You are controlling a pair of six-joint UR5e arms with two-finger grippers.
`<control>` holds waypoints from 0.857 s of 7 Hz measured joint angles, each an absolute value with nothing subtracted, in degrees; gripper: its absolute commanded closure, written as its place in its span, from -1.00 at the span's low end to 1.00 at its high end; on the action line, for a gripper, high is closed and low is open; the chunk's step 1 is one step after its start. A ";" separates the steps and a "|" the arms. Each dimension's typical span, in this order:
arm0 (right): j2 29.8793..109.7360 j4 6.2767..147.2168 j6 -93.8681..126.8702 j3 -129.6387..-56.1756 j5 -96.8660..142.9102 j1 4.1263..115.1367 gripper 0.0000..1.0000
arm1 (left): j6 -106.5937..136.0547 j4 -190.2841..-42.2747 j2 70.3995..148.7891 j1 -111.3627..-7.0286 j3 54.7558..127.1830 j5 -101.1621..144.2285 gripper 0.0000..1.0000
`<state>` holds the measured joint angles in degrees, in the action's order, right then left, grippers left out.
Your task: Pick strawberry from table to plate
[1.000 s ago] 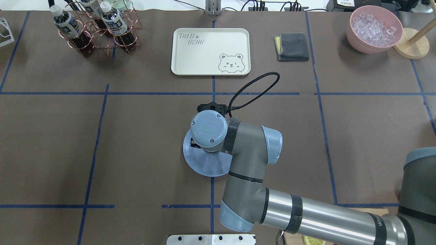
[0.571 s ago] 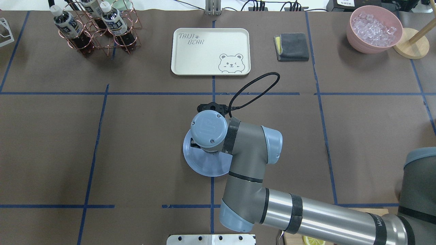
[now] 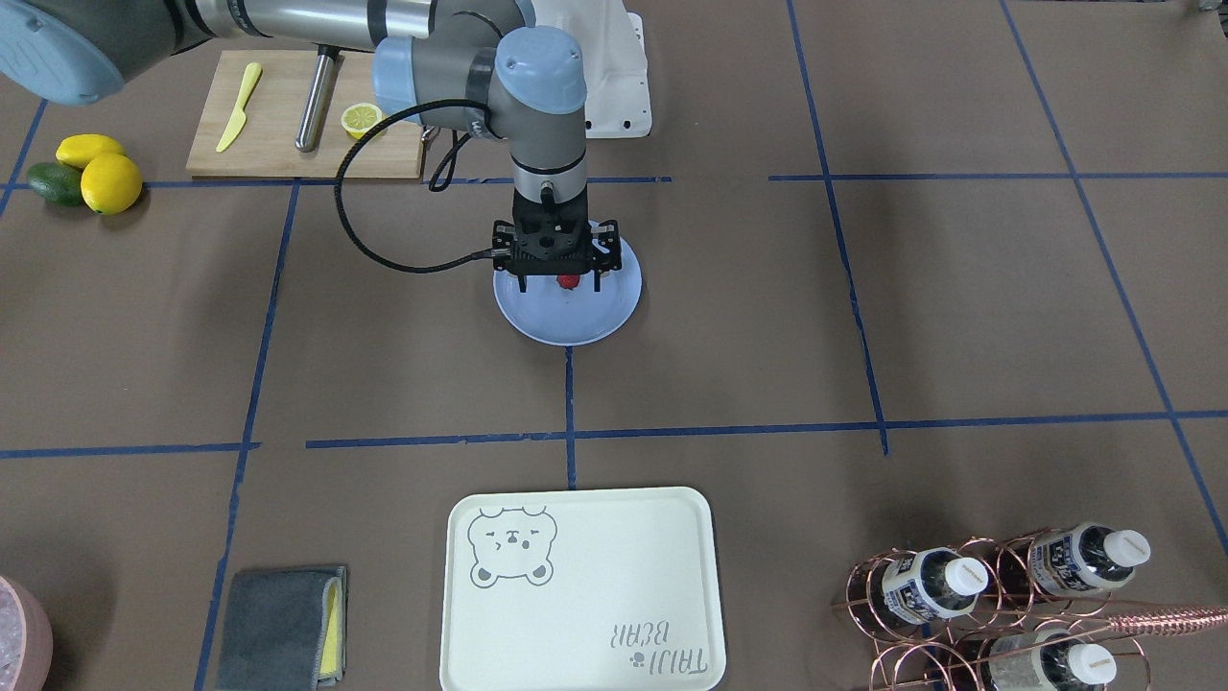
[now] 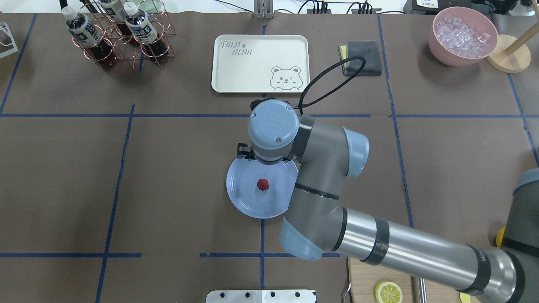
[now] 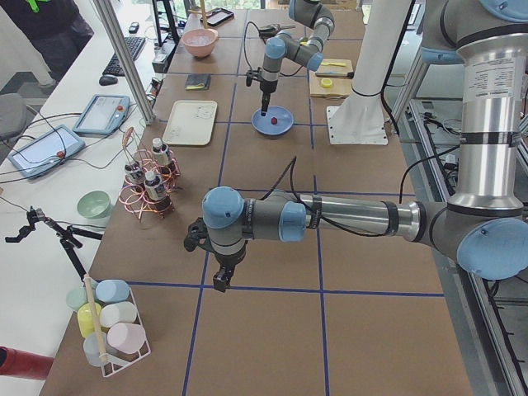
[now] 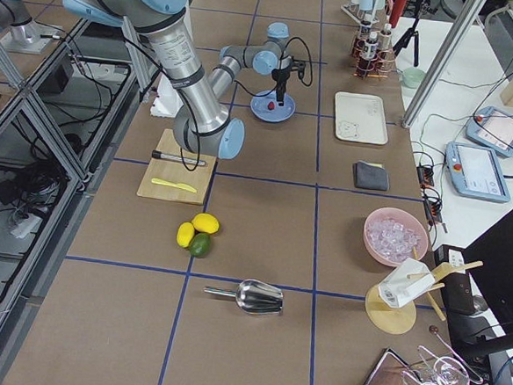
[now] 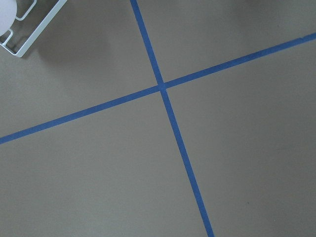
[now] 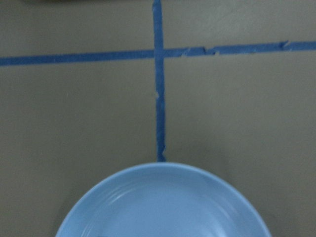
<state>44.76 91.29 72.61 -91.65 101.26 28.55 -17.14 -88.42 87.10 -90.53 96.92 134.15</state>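
Observation:
The small red strawberry [image 4: 262, 184] lies near the middle of the light-blue plate [image 4: 238, 200], which rests on the brown paper table [image 4: 168, 168]. In the front-facing view my right gripper [image 3: 559, 284] hangs just over the plate [image 3: 566, 328], open. The strawberry [image 3: 569, 281] sits on the plate between and below its spread fingertips and is not held. The right wrist view shows only the plate's far rim [image 8: 163, 170]. My left gripper [image 5: 221, 280] shows only in the exterior left view, high over bare table. I cannot tell whether it is open or shut.
A cream bear tray [image 4: 260, 63], a grey cloth [image 4: 361, 57], a bottle rack [image 4: 122, 33] and a pink bowl of ice [image 4: 463, 35] line the far edge. A cutting board [image 3: 278, 144] with a lemon half [image 3: 362, 118] and lemons [image 3: 110, 182] lie on the robot's right side.
My right wrist has moved off the plate's middle toward the far side. The strawberry, hidden under the wrist before, now shows lying on the plate.

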 measured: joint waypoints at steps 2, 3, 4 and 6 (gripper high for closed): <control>51.80 94.66 56.35 -97.01 111.58 42.21 -1.00 | -17.16 -88.36 86.39 -90.48 96.31 134.02 -1.00; 57.83 95.21 43.35 -98.79 115.69 49.61 -1.00 | -17.16 -88.29 85.52 -90.49 96.10 133.56 -1.00; 64.14 95.43 29.33 -99.30 118.73 57.29 -1.00 | -17.10 -88.29 84.93 -90.47 96.09 132.76 -1.00; 78.29 95.02 9.28 -98.76 121.90 72.31 -1.00 | -17.02 -88.25 84.65 -90.49 96.54 132.32 -1.00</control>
